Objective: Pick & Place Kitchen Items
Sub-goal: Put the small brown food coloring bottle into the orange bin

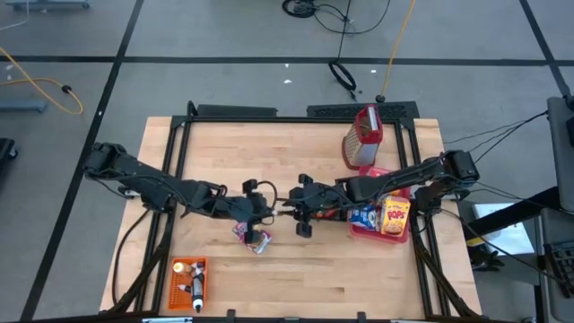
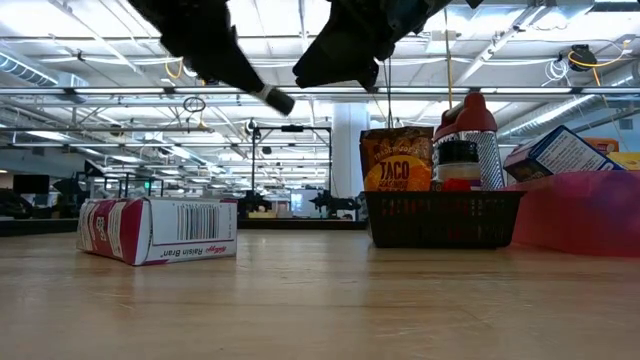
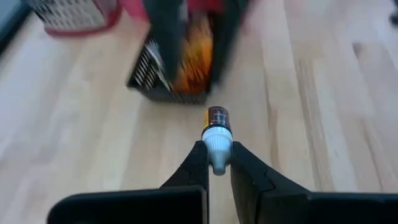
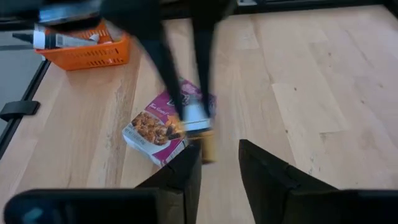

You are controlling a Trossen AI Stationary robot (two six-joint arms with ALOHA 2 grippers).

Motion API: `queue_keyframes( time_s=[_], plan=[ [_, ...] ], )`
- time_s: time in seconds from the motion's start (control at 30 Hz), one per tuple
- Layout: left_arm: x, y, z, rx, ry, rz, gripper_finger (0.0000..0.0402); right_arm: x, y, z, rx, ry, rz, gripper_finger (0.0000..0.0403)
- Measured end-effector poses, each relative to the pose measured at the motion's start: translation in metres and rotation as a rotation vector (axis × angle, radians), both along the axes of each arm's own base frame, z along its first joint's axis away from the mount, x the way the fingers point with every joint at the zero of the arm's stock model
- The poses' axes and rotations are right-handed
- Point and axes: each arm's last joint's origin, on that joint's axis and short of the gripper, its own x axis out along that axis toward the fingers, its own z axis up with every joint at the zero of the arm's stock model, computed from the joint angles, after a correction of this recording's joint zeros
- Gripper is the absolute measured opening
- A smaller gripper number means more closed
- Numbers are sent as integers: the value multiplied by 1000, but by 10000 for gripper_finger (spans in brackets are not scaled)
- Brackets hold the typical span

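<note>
Left jaws [image 3: 217,163] pinching a tiny bottle [image 3: 217,134] by its white cap, up over the middle of the worktop [image 1: 296,269]; right jaws [image 4: 219,163] spread, close by. Already filled: orange crate [image 1: 188,283]. Still waiting: purple box [image 1: 251,235] lying flat, boxes in the red tray [image 1: 359,233].
</note>
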Motion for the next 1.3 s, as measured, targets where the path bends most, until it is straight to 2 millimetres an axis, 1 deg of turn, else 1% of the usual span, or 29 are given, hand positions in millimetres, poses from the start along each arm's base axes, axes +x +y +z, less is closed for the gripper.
queue_keyframes(
  time_s=[0.2,0.33,0.47,0.73,0.87,1.03,1.1,1.3],
  plan=[
    [-7,-5,-6,-58,85,5,22,-1,0,0,-4,10,2,106],
    [-15,-14,-12,-166,188,-42,22,-2,0,-2,-7,25,7,105],
    [-27,-24,-18,-286,325,-50,22,-2,0,-2,-9,29,7,104],
    [-55,-60,-22,-524,585,-125,22,-3,0,-3,-11,45,8,105],
    [-70,-75,-25,-591,710,-67,23,-3,0,-4,-12,51,8,105],
    [-87,-86,-27,-642,831,68,31,-3,0,-4,-12,52,9,104],
    [-91,-91,-27,-658,855,116,31,-3,0,-4,-12,52,9,105],
    [-101,-102,-27,-703,905,187,33,-3,0,-4,-12,53,9,105]
  ],
)
